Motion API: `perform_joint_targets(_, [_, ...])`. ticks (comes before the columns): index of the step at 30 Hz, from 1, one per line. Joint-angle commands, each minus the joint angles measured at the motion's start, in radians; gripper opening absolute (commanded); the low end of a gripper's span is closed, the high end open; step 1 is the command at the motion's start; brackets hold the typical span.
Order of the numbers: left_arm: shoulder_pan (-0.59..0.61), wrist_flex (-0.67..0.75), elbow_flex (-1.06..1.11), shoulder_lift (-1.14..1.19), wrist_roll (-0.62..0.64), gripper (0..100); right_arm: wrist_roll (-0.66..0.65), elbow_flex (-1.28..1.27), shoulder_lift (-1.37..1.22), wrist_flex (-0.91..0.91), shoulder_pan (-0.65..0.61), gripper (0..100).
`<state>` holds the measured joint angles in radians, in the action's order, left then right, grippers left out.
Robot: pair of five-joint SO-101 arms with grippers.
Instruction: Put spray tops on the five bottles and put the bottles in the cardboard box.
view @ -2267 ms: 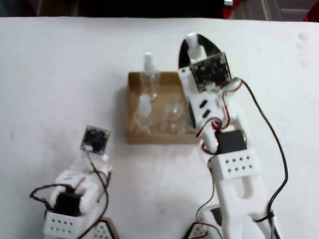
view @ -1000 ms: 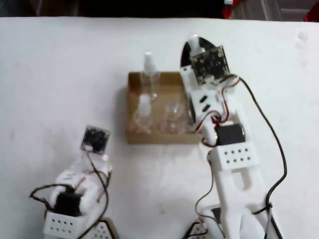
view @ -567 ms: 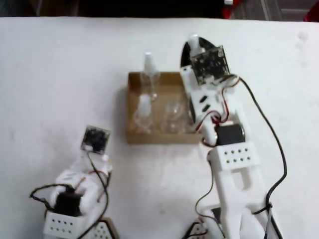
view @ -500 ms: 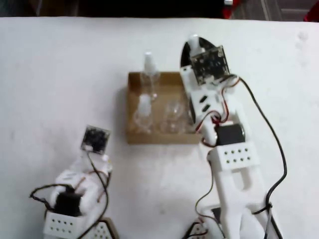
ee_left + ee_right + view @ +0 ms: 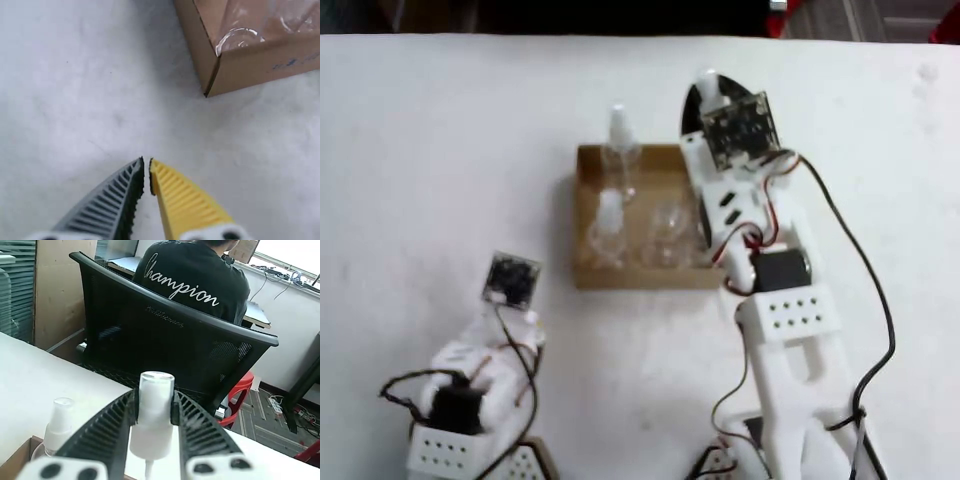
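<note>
**A:** Start at your left. Your left gripper [image 5: 146, 176] has its grey jaw and yellow jaw pressed together with nothing between them. It sits low over the white table [image 5: 450, 150], near the front left corner of the open brown cardboard box [image 5: 640, 276]. It does no harm parked there, but swing it out carelessly and that corner is close enough to shove.

**B:** And a shoved box would cost you. Clear plastic bottles [image 5: 608, 232] stand upright and close together inside it. The two in the left column wear white tops. The front middle bottle [image 5: 668, 228] looks open-necked, though I can't be sure. Your right arm covers the box's right side, so I can't tell you what stands there.

**A:** On the right, your right gripper [image 5: 152, 396] is clamped on a white spray top with a thin dip tube [image 5: 156, 405]. It holds the top upright in the air, just past the box's far edge near the right corner.

**B:** That's your main risk. The tube hangs free below the jaws. Come down off-centre and it will likely catch a neck's rim and bend, or tip a light bottle into its neighbours. The grip is on a smooth round cap, so a sideways knock could twist it loose. Your own arm also blocks the overhead look at the target.
</note>
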<state>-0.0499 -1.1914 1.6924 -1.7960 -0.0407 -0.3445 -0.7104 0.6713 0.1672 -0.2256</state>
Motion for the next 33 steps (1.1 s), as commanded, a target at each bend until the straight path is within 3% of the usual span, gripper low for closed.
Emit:
perform_joint_targets(1, [0.002, -0.006, 0.002, -0.007, -0.012, 2, -0.006, 0.049, 0.007, -0.021, -0.005, 1.5])
perform_joint_targets(14, [0.002, -0.006, 0.002, -0.007, -0.012, 2, -0.005, -0.012, 0.005, -0.028, -0.005, 1.5])
perform_joint_targets(23, [0.002, -0.006, 0.002, -0.007, -0.012, 2, 0.183, -0.091, 0.008, -0.076, 0.002, 1.5])
perform_joint_targets(33, [0.002, -0.006, 0.002, -0.007, -0.012, 2, 0.206, -0.184, 0.001, -0.077, 0.004, 1.5])
